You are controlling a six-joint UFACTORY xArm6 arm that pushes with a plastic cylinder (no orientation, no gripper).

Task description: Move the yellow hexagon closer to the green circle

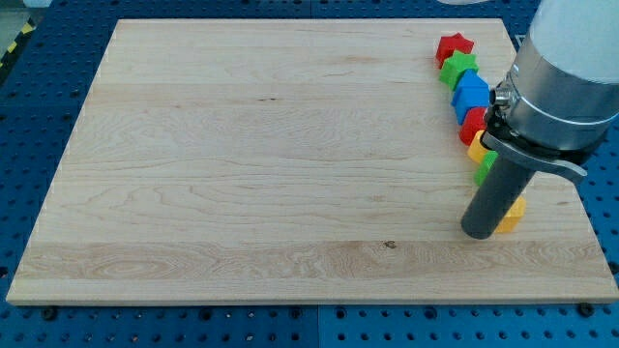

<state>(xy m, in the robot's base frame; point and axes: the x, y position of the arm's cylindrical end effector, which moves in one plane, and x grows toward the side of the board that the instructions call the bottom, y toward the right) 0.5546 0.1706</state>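
My tip [480, 232] rests on the board near its lower right corner. A yellow block [513, 214], probably the hexagon, sits right against the rod's right side and is partly hidden behind it. A green block [482, 172], only a sliver of it showing, lies just above the tip at the rod's left edge; I cannot make out its shape. The arm's body covers the rest of it.
A column of blocks runs down the board's right side: a red star [455, 45], a green star [460, 68], a blue block [471, 93], a red block [473, 124] and another yellow block [477, 148]. The board's right edge [580, 208] is close.
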